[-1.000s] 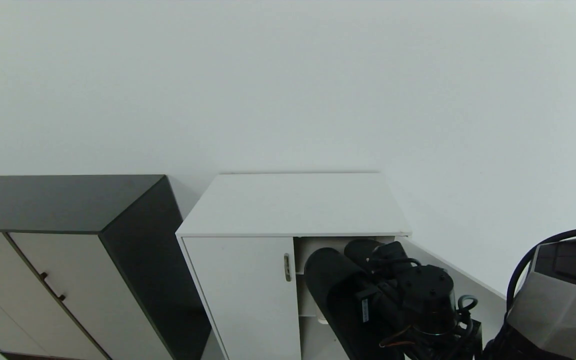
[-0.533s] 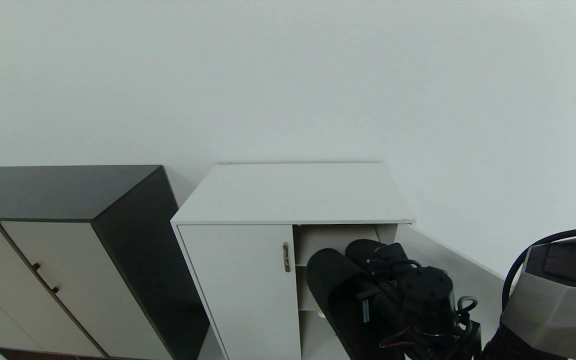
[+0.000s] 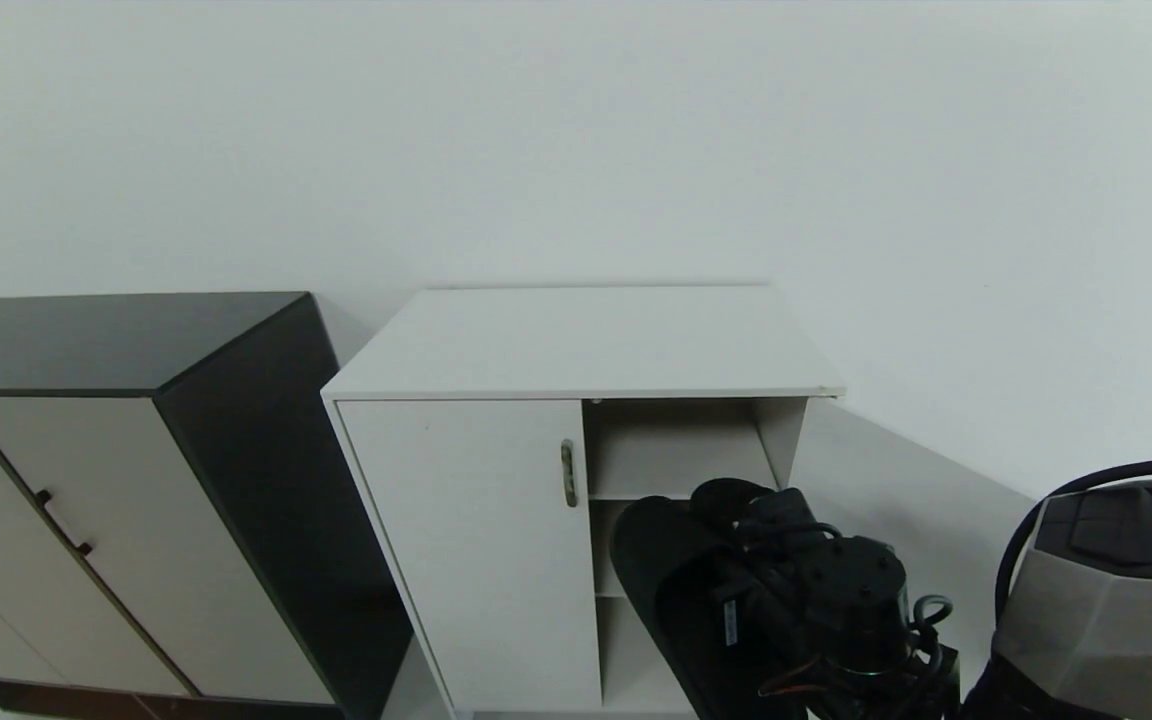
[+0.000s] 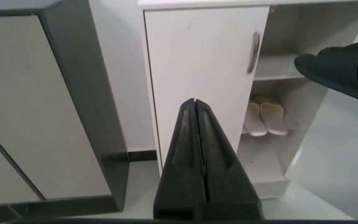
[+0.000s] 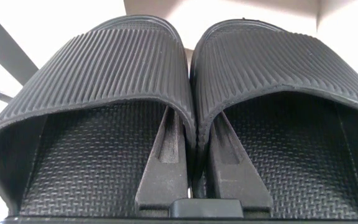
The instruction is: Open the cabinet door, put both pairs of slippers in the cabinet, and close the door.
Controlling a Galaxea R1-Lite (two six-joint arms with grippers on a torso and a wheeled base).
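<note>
The white cabinet [image 3: 576, 345] stands against the wall. Its left door [image 3: 466, 540], with a metal handle [image 3: 567, 473], is closed, and the right half [image 3: 676, 445] is open, showing its shelves. The right door [image 3: 886, 500] is swung out to the right. My right gripper [image 5: 193, 137] is shut on a pair of black slippers [image 3: 671, 570], held side by side just in front of the open half. A pair of white slippers [image 4: 265, 117] lies on a lower shelf inside. My left gripper [image 4: 195, 106] is shut on nothing, in front of the closed left door [image 4: 204, 56].
A dark grey cabinet [image 3: 136, 340] with beige doors and small black handles stands close to the left of the white one, with a narrow gap between them. A plain white wall runs behind both. Bare floor lies in front of the cabinets.
The whole head view has shifted, so the camera moved; both cabinets sit higher in the picture and more of the open compartment shows. The black slippers stay in my right gripper.
</note>
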